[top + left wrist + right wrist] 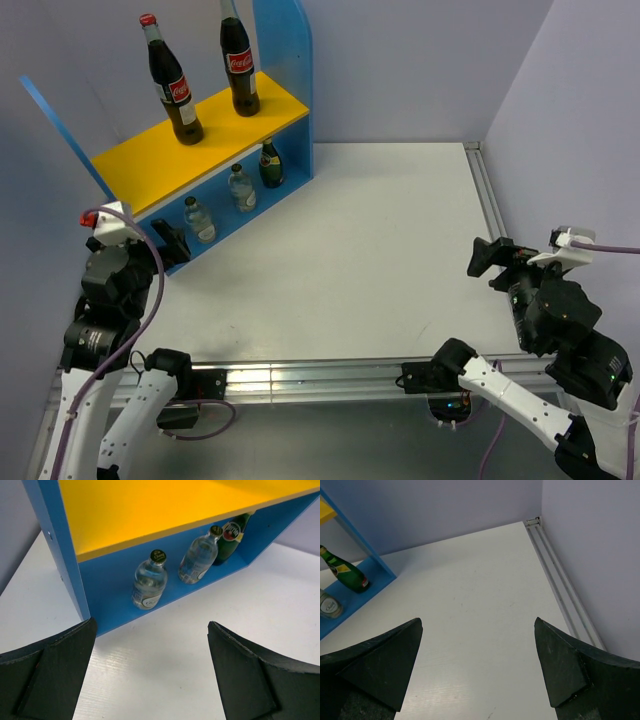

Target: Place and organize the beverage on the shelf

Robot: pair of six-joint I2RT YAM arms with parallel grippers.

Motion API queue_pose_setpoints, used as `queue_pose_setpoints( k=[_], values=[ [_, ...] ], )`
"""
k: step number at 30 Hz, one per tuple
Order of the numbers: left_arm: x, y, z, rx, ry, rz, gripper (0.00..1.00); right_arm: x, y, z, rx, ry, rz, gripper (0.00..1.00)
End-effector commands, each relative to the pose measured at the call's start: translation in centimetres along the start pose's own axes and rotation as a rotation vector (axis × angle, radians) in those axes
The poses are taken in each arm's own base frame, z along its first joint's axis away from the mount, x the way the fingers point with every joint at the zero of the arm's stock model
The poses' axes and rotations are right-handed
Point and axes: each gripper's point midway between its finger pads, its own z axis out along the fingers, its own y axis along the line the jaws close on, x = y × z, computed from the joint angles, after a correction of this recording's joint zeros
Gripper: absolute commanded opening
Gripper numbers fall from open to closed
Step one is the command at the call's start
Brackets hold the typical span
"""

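The shelf [150, 165] stands at the back left, blue-panelled with a yellow top board. Two tall cola bottles [172, 82] [238, 62] stand upright on that board. On the lower blue level stand two small clear bottles [199, 220] [241, 187] and a dark green bottle [270, 164]. The left wrist view shows the clear pair [149, 581] [199, 556] and the green one [231, 539]. My left gripper [172, 243] [150, 630] is open and empty, just in front of the shelf's left end. My right gripper [485, 258] [478, 625] is open and empty over the table's right side.
A metal rail [488, 200] runs along the table's right edge, beside the lilac wall. The white table [350, 260] stretches between the two arms. The shelf's left blue side panel [55, 545] is close to my left fingers.
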Motion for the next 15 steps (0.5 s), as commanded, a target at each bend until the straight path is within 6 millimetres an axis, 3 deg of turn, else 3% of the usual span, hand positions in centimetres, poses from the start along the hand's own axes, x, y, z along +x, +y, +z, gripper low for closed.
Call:
queue_pose_setpoints(
  k=[1,15],
  values=[
    [-1.4,-0.5,-0.7,0.038,-0.058,0.001,1.00,-0.3,0.1,0.3,0.013,-0.017,0.014,1.00],
    [-1.5,-0.4,-0.4,0.031,-0.071,-0.008,0.99,0.4,1.4,1.1,-0.012,-0.019,0.042,1.00]
  ],
)
